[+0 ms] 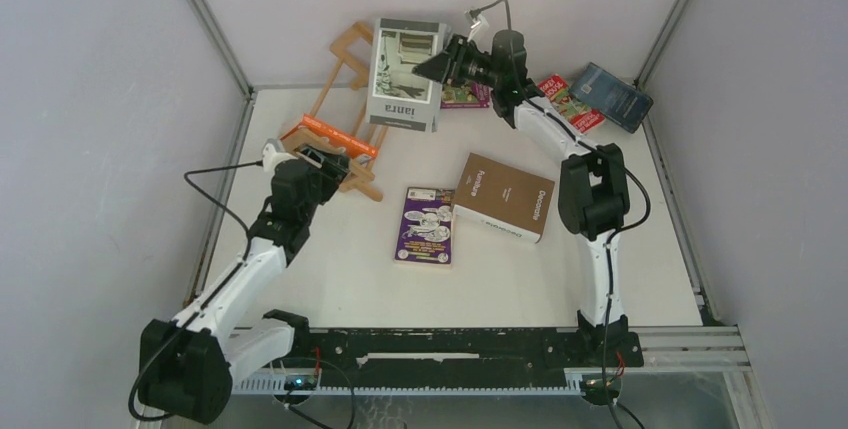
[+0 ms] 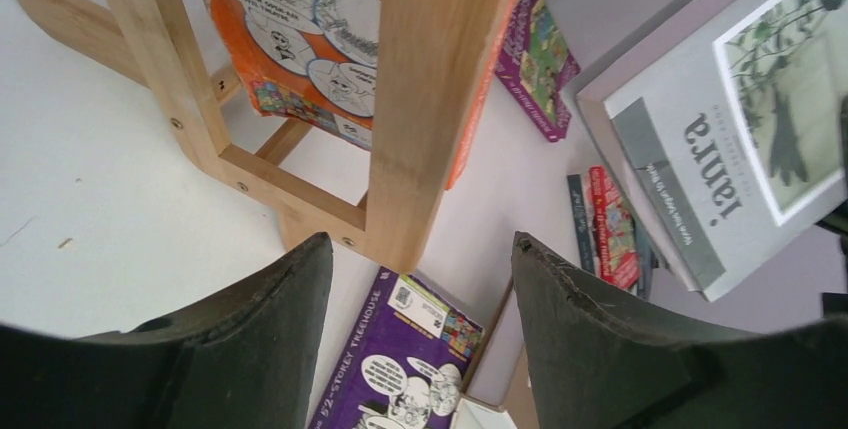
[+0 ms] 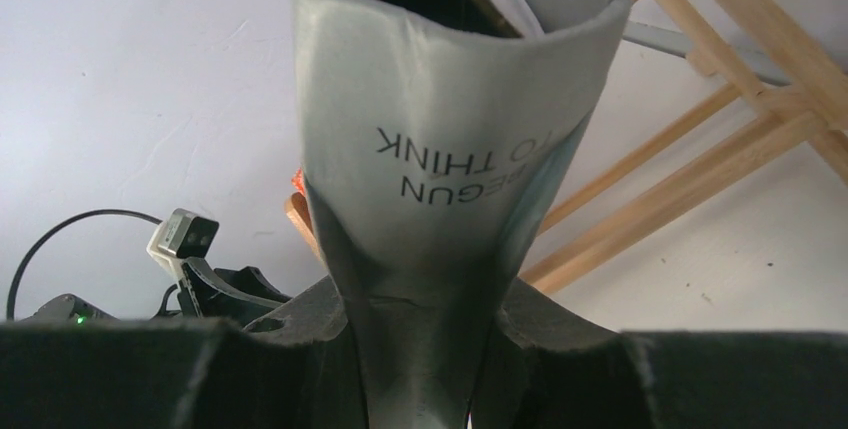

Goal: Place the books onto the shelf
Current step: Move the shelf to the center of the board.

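The white desk (image 1: 560, 279) carries everything. The wooden shelf (image 2: 420, 99) is just ahead of the left hand (image 2: 420, 299), whose fingers are spread apart with nothing between them, one of the shelf's posts right in front of the gap. The right hand (image 3: 420, 339) is clamped on the edge of the grey book (image 1: 403, 74), holding it raised above the far end of the shelf. The brown book (image 1: 505, 197) lies flat, nearer the arm bases than the right hand. The purple book (image 1: 427, 226) lies just beside it, to the right of the left hand. The orange book (image 1: 338, 136) rests in the shelf, just beyond the left hand's fingertips. A red book (image 1: 570, 101) and a dark blue book (image 1: 612, 96) lie to the right of the right hand.
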{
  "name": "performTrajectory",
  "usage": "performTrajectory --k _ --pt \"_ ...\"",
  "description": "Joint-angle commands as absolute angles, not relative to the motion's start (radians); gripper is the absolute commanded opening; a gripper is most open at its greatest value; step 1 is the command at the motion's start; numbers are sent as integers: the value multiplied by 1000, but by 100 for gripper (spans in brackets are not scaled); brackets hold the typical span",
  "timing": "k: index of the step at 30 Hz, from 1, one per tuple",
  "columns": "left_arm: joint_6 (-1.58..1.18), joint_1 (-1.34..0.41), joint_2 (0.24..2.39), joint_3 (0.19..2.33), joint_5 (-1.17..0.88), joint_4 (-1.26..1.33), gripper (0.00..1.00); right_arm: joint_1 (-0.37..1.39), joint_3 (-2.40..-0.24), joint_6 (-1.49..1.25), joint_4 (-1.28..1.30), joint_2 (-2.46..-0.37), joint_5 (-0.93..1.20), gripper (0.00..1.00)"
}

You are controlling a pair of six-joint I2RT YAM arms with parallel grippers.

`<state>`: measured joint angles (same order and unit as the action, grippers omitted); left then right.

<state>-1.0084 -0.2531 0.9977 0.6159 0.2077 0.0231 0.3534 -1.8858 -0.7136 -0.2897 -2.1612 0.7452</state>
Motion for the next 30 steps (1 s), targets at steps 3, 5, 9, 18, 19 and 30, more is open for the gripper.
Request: performTrajectory --k 3,5,9,18,19,30 --pt "-952 -257 1109 617 215 174 70 353 -1960 -630 -270 -2181 744 26" --pt "-953 -256 1137 614 214 211 71 352 -1968 -625 -268 -2189 742 26" --pt "-956 -259 1183 614 219 278 70 351 -1990 -615 -264 -2202 744 26" --pt "-963 -281 1267 603 234 397 63 342 -2011 -608 -264 -2219 744 26" --pt "-967 -283 1277 601 232 407 61 340 -2014 -609 -264 -2223 744 26" --pt "-1001 -301 1291 515 266 519 32 338 -2036 -601 -262 -2232 746 26"
